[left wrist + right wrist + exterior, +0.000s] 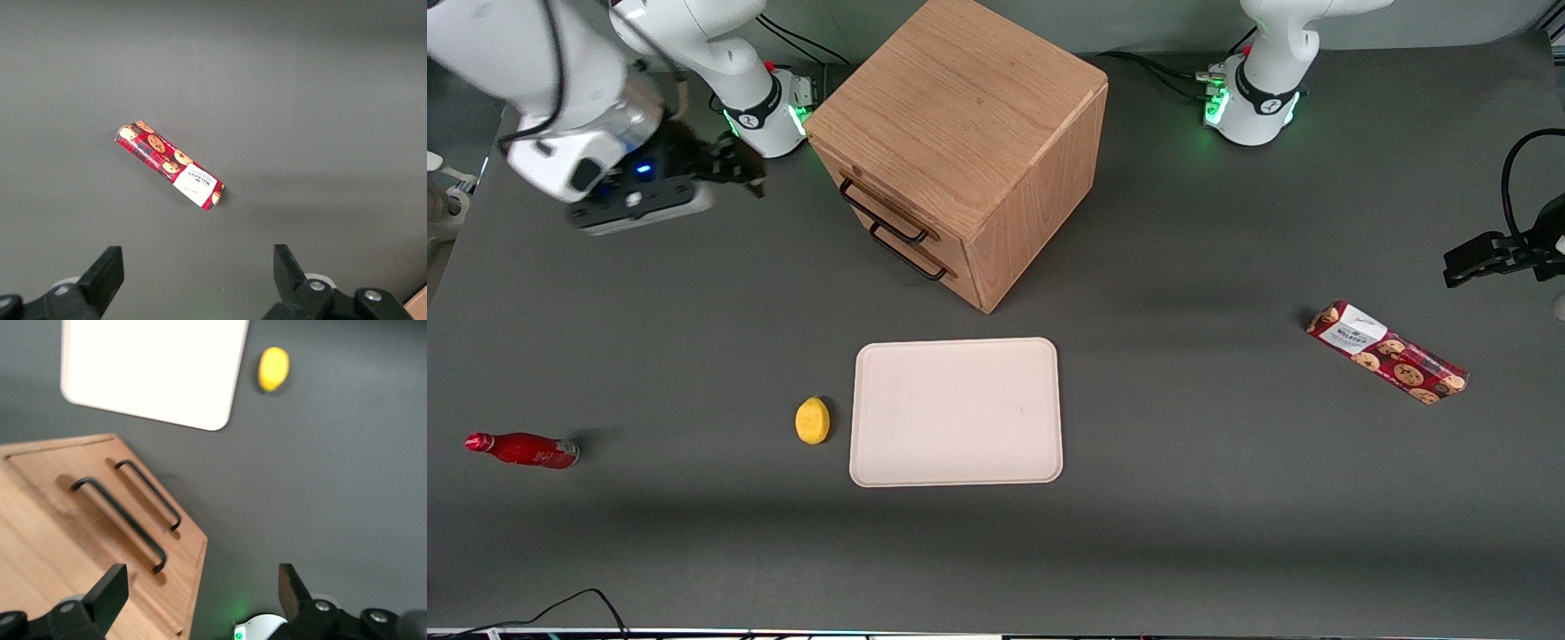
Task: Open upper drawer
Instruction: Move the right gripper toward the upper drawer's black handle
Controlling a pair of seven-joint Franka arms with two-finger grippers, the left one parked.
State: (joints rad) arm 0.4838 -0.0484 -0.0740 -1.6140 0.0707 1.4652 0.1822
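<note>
Near the working arm's end of the table, we hold the gripper (pixel 734 169) in the air beside the cabinet (pixel 960 133), higher than its drawer fronts and well apart from them. In the right wrist view the two fingers (pixel 110 593) stand wide apart with nothing between them.

The upper drawer (pixel 871 191) sits closed, its front flush with the cabinet face. Its black bar handle (pixel 882 213) lies just above the matching handle of the lower drawer (pixel 911 258), which is nearest the cabinet's base. Both handles show clearly in the right wrist view, with the upper drawer's handle (pixel 120 520) being the one closer to the camera.

We judge the task to be at the approach step: no contact has been made and the drawer has not moved.

The next move calls for:
1. Bringing the open fingers toward the cabinet front until they straddle the upper bar only.
2. Closing on the bar.
3. Pulling straight out, square to the drawer front.

Because the two handles sit close together, we must set the height with care.
</note>
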